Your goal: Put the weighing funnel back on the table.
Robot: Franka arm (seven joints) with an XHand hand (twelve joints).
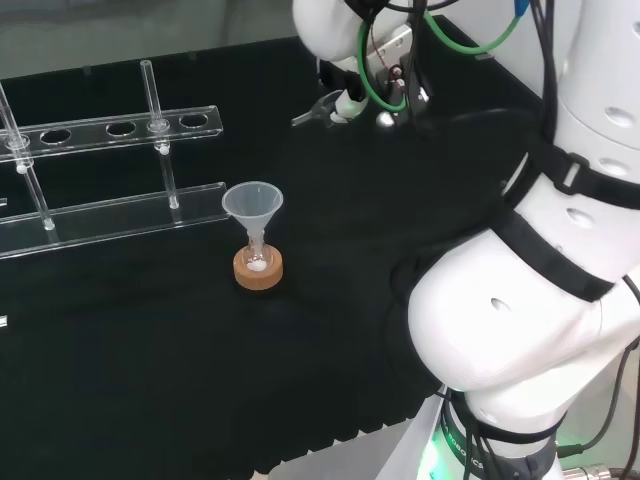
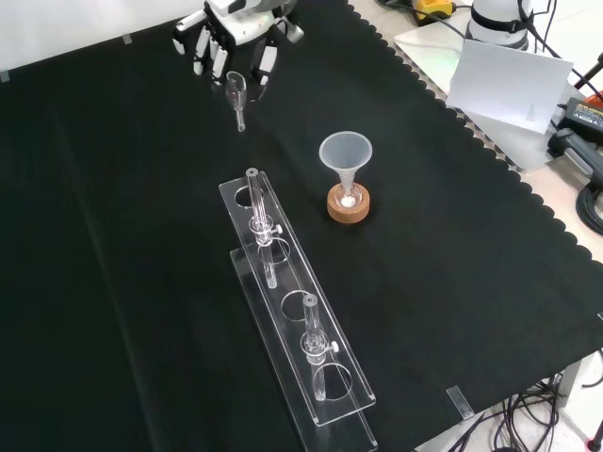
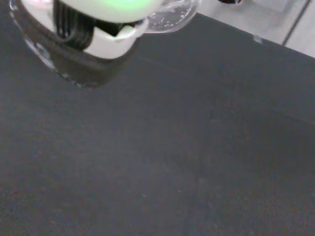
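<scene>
The weighing funnel (image 2: 236, 92), a small clear scoop with a short stem, sits just under my hand (image 2: 236, 42) at the far end of the cloth in the front view. Its stem points toward the camera, and the fingertips (image 2: 265, 68) curl down on either side of its cup. In the head view the hand (image 1: 345, 103) is well above the cloth, with the weighing funnel's stem (image 1: 305, 118) sticking out to the left. The wrist view has the weighing funnel's clear rim (image 3: 172, 18) close against a white part of the hand (image 3: 110, 42). The weighing funnel does not touch the cloth.
The big funnel (image 2: 346, 151) stands in a small flask on a cork ring (image 2: 348, 204) mid-cloth. A clear test tube rack (image 2: 292, 311) with upright tubes runs toward the front view's near edge. The cloth's scalloped edge (image 2: 528, 198) lies on the right of the front view.
</scene>
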